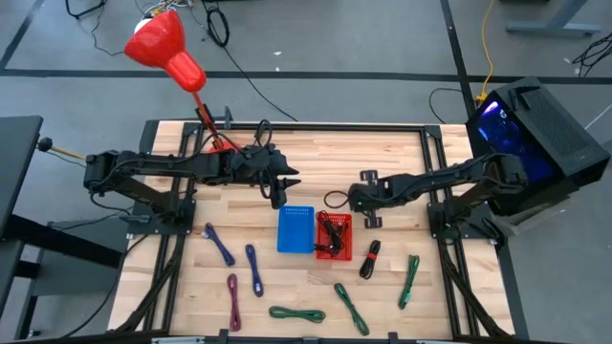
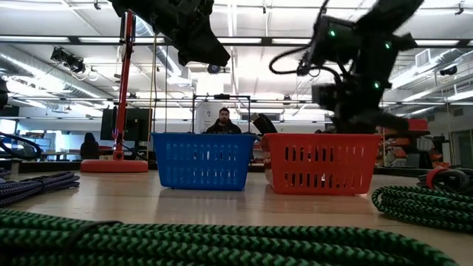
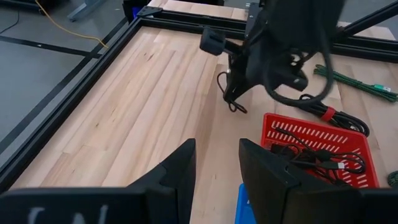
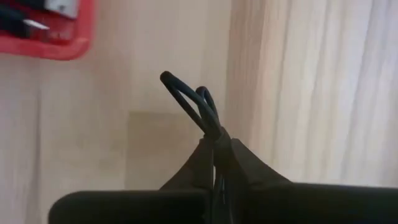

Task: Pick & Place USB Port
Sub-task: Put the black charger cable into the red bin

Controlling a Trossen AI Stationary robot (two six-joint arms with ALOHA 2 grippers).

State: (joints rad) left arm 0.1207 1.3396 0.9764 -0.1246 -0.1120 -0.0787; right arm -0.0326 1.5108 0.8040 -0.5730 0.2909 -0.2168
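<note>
A black USB cable [image 4: 198, 107], bunched in small loops, sits in my shut right gripper [image 4: 216, 146], which hangs over the table's middle [image 1: 352, 201], just beyond the far edge of the red basket [image 1: 334, 250]. The red basket holds several black cables. The blue basket [image 1: 295, 229] stands against its left side. My left gripper [image 3: 214, 168] waits open and bare above the table, beyond the blue basket's far edge [image 1: 277, 186]. My right gripper pinches the black cable's bundled loops [image 4: 214, 134] between its two fingertips [image 4: 245, 158]. The fingers come from above, slanting steeply down. Short loops [image 3: 231, 99] stick out below the fingers; whether their lowest part touches the table, I cannot tell.
Coiled cables lie along the near half of the table: blue and purple ones [image 1: 220, 244] at the left, green ones [image 1: 351, 308] [image 1: 409, 280] at the right, a black one with a red tie [image 1: 370, 258] beside the red basket. Bare wood [image 3: 155, 93] lies beyond the baskets.
</note>
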